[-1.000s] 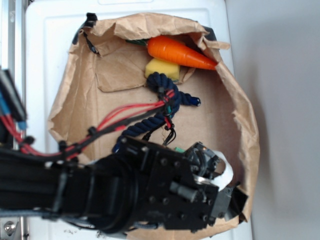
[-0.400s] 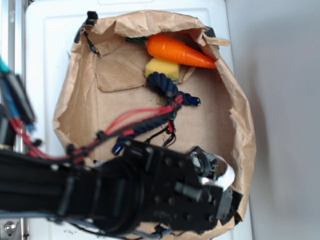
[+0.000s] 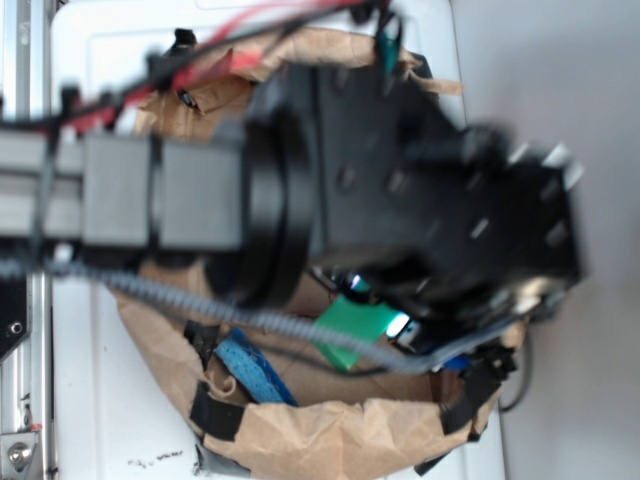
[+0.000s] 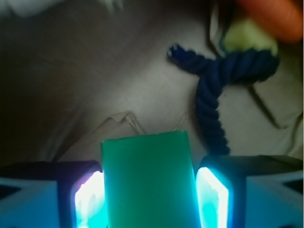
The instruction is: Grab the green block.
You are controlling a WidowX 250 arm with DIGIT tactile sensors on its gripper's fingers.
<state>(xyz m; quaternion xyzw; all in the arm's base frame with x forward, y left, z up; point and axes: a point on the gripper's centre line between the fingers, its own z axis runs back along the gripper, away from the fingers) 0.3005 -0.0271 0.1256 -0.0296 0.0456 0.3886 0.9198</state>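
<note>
The green block (image 4: 148,183) is a flat, smooth, solid-green rectangle standing between my two glowing pads (image 4: 88,199) in the wrist view. It fills the gap, and both pads lie against its sides. My gripper (image 4: 149,199) is shut on it. From the exterior view, the block (image 3: 355,330) shows tilted just under the blurred black wrist, above the brown paper floor, with the gripper (image 3: 378,305) mostly hidden by the arm body.
A crumpled brown paper bag (image 3: 330,440) rings the work area on a white table (image 3: 90,400). A navy rope (image 4: 213,95), a yellow sponge-like block (image 4: 247,38) and an orange carrot (image 4: 270,16) lie beyond the gripper. A blue strap (image 3: 250,365) sits at the bag's front.
The arm has swung from the bottom of the exterior view up across its middle, larger and blurred. It now covers the carrot and rope, and the green block shows beneath it.
</note>
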